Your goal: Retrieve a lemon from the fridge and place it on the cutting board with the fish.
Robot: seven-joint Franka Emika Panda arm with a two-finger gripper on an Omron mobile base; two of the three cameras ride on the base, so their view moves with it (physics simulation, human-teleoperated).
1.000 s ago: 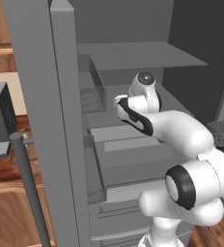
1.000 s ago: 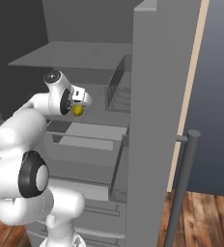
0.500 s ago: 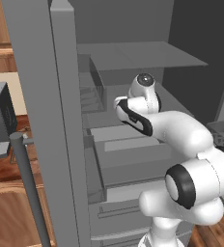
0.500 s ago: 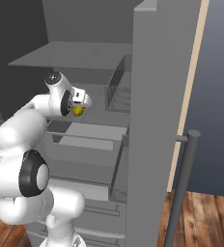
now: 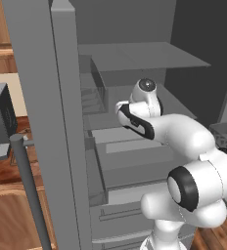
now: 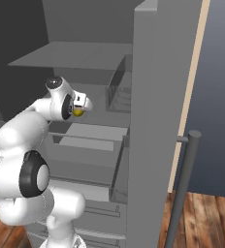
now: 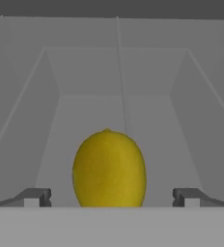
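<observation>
Your hand (image 7: 111, 198) is spread wide, and the lemon (image 7: 109, 168) sits right between the fingertips (image 7: 35, 197), clear gaps either side, resting on the grey shelf (image 7: 152, 125) inside the fridge (image 6: 158, 97). Shelf walls flare out left and right; open floor runs behind the fruit.

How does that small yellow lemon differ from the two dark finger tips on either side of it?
The small bright-yellow lemon is rounded and bulky; the dark grey finger tips are flat, angular and low. The lemon sits centred, while the tips stand wide apart on either side without touching it. Both sit inside the grey fridge compartment.
</observation>
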